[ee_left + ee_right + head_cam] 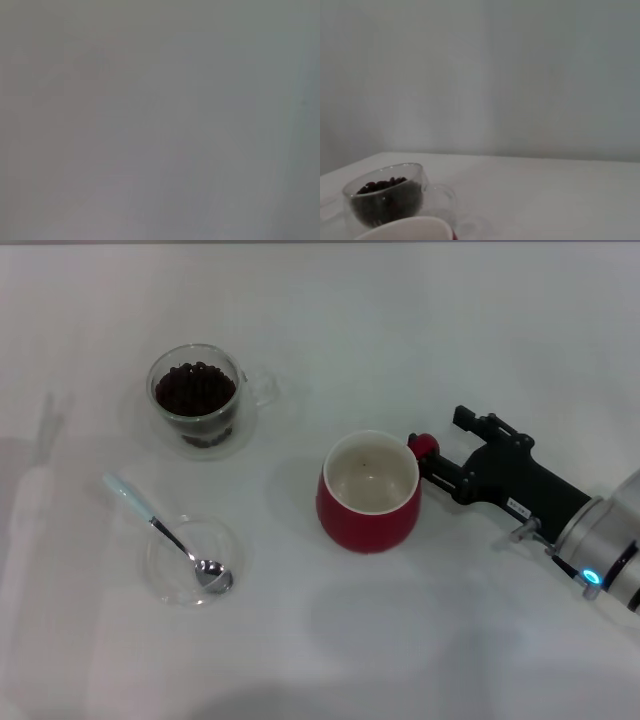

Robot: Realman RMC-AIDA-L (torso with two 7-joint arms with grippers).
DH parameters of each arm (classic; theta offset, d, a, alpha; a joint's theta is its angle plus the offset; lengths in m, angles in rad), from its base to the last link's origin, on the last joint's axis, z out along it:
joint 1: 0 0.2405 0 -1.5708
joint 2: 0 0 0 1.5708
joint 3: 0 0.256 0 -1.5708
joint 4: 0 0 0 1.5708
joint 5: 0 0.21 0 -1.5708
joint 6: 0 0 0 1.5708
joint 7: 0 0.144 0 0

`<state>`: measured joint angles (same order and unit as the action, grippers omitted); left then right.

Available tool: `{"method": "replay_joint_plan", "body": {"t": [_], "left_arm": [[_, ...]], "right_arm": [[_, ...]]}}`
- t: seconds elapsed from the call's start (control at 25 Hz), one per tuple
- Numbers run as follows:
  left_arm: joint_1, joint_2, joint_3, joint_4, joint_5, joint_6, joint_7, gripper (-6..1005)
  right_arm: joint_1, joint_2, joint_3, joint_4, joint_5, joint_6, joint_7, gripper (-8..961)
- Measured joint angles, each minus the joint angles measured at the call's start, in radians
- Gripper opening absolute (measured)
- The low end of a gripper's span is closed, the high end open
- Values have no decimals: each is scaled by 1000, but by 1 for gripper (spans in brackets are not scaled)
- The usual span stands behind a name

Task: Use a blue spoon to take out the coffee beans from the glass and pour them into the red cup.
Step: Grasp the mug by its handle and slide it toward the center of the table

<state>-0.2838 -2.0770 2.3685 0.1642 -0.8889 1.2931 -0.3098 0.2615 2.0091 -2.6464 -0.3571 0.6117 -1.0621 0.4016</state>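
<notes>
Closest to the head camera lies a shallow clear glass dish (190, 560) on the white table (330, 660), with the blue spoon (165, 533) resting in it: the silver bowl sits inside the dish and the pale blue handle leans out over the rim toward the far left. Nothing is holding it.

Right of the dish, near the middle of the table, stands the red cup (368, 492), upright, its cream inside bare apart from a speck or two. Its red handle points toward the robot's right, and the right gripper (428, 458) is at that handle, black fingers on either side of it; whether they are pressed shut on it or merely around it, I cannot tell. The black and silver arm behind it reaches in from the right edge.

Farther back and to the left stands the glass (198, 397), well apart from both the dish and the cup, with the coffee beans (195, 389) heaped inside.

Seen from the right wrist, a sliver of the red cup's (410, 229) rim sits low and close, with the glass (385, 200) and its beans (382, 185) beyond it against a plain wall. The left wrist view gives only a blank grey surface, and the left gripper appears in no picture.
</notes>
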Motion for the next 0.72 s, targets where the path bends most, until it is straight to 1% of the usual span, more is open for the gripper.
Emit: {"method": "replay_joint_plan", "body": {"t": [0.04, 0.16, 0.36, 0.72], "left_arm": [[0, 0, 0, 0, -1, 0, 0, 876], [0, 0, 0, 0, -1, 0, 0, 876], [-1, 0, 0, 0, -2, 0, 0, 875], [-2, 0, 0, 0, -12, 1, 0, 874]], "right_arm": [[-1, -1, 0, 6, -1, -2, 13, 538], [3, -3, 0, 34, -15, -10, 64, 776], [14, -7, 1, 83, -75, -38, 186, 874], [23, -7, 0, 206, -151, -182, 322, 875]]}}
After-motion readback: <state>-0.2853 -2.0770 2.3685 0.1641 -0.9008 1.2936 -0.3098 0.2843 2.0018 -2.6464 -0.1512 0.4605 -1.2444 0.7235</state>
